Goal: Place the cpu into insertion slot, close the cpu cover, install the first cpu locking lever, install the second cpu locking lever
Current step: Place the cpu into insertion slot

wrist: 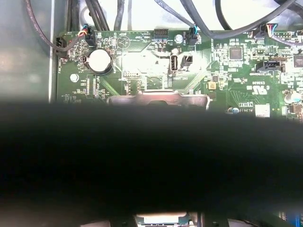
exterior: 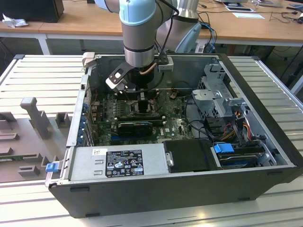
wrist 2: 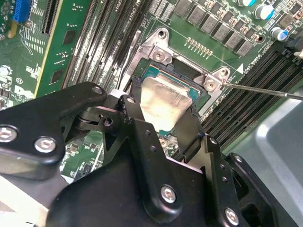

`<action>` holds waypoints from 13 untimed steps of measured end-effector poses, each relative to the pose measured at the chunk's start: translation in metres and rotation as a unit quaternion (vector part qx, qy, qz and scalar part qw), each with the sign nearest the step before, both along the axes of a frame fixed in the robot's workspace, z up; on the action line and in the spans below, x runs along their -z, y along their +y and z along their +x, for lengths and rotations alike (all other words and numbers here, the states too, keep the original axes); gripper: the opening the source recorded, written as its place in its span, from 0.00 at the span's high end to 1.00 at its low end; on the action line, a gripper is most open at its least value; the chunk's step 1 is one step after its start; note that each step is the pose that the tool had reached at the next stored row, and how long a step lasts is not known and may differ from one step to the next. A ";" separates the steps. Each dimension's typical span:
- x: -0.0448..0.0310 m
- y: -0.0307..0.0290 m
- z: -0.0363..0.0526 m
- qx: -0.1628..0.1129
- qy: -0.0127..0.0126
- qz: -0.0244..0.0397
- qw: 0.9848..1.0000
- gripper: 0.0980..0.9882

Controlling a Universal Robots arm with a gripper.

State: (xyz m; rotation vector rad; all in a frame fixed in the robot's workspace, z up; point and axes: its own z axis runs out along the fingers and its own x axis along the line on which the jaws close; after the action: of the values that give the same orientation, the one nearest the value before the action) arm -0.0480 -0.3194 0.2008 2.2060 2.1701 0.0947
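In the exterior view the arm (exterior: pixel 137 33) drops from the top centre of the frame into the open computer case (exterior: pixel 156 194); the hand (exterior: pixel 142 97) sits low over the green board, a little left of the frame's middle. In the second wrist view the hand (wrist 2: pixel 161 111) is narrow, its black fingers (wrist 2: pixel 130 111) pressed against two opposite sides of the cpu (wrist 2: pixel 163 97), so I judge the chip gripped; the cpu lies over the insertion slot (wrist 2: pixel 189 78), seemingly a touch tilted; whether it is fully seated I cannot tell.

The main risk, as I judge it, is a skewed release; a chip let go off-square could come down on the socket contacts at an angle and bend them. The fingers also stand close to the slot's metal brackets (wrist 2: pixel 214 79); a sideways drift could scrape them. The thin locking lever (wrist 2: pixel 265 90) juts out beside the slot, and could snag a finger.

At the exterior view's left, grey moulded fixtures (exterior: pixel 35 116) rest on a slatted metal desk (exterior: pixel 38 75); the case lies on that desk at the middle, a power supply (exterior: pixel 118 163) along its near wall. Toward the right of the frame come a drive cage (exterior: pixel 215 90), loose cables (exterior: pixel 236 127) and a blue clip (exterior: pixel 223 148). Wooden tables (exterior: pixel 80 21) run across the top of the frame.
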 end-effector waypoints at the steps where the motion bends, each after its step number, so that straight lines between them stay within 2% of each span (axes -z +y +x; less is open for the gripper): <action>1: 0.0001 0.0000 0.0000 0.000 0.000 0.000 1.000 0.52; 5: 0.0003 0.0001 0.0001 0.000 0.000 0.000 1.000 0.51; 6: 0.0002 0.0001 0.0000 0.000 0.000 0.000 1.000 0.43; 13: 0.0007 0.0023 0.0020 0.000 0.000 0.002 1.000 0.43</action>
State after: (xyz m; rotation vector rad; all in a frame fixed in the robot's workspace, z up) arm -0.0460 -0.3171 0.2002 2.2086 2.1722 0.0995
